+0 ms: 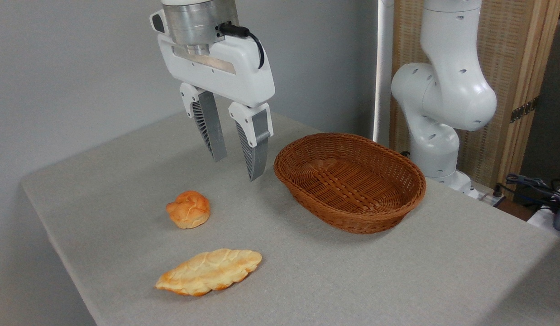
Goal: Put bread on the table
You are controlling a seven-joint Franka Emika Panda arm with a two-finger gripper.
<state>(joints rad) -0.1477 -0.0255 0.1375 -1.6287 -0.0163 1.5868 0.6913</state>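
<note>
The bread (pixel 188 208), a small round golden-orange bun with a knotted top, rests on the grey cloth of the table (pixel 126 172) left of centre. My gripper (pixel 237 168) hangs above the table, up and to the right of the bun, between it and the basket. Its two ribbed grey fingers (pixel 210 129) are spread apart with nothing between them. The gripper does not touch the bun.
A brown oval wicker basket (pixel 350 181) stands empty at the right of the gripper. A longer flat leaf-shaped pale loaf (pixel 209 271) lies nearer the front edge. The robot's white base (pixel 442 108) rises at the back right, with cables beside it.
</note>
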